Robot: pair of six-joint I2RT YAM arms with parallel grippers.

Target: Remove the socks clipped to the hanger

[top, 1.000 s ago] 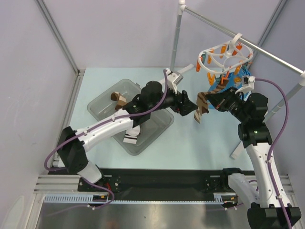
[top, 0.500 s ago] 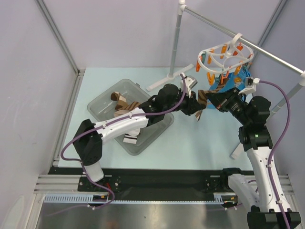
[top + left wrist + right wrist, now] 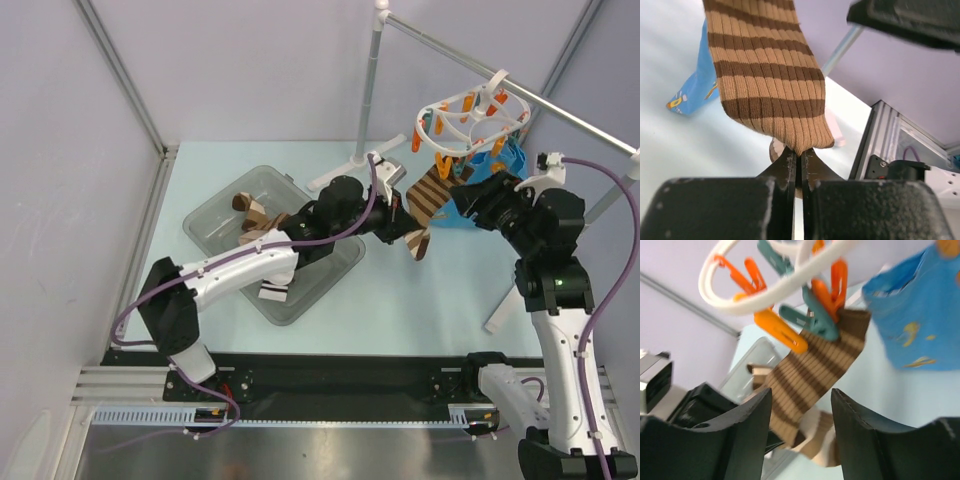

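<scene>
Top: the brown-striped sock (image 3: 432, 188) hangs from the white clip hanger (image 3: 470, 112), far right. Left wrist: my left pincer (image 3: 800, 155) pinches its lower ribbed part, which looks soft, light and probably stretchy. Right wrist: my right pincer (image 3: 799, 399) stands spread beneath the teal clip (image 3: 816, 324) biting its top.

One striped sock (image 3: 825, 360) is hanging from one hanger (image 3: 771, 297); at least two socks (image 3: 272, 290) are lying in one bin (image 3: 213, 226)
</scene>
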